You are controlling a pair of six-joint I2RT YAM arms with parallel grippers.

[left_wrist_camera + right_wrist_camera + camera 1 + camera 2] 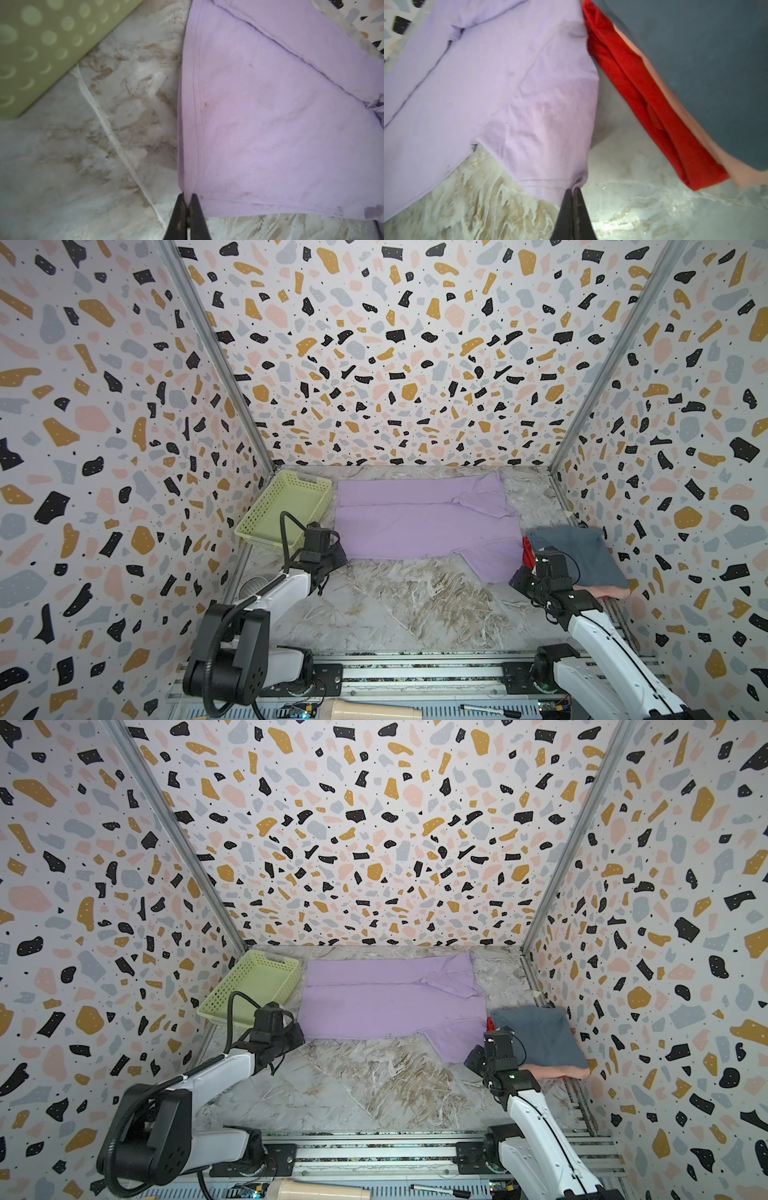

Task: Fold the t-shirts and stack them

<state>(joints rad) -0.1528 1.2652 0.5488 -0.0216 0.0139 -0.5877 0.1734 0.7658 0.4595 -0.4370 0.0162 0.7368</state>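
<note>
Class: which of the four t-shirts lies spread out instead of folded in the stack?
The lavender-purple cloth t-shirt, lying open; the slate blue-grey t-shirt, salmon pink t-shirt and red t-shirt are stacked folded.

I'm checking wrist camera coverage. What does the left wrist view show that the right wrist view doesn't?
Only the left wrist view shows the green basket and the left gripper, shut on a hem corner of the lavender t-shirt. Only the right wrist view shows the right gripper, shut on that shirt's sleeve edge, and beside it a pile made of the red t-shirt, pink t-shirt and blue-grey t-shirt. Both show the lavender t-shirt lying on the marble table.
</note>
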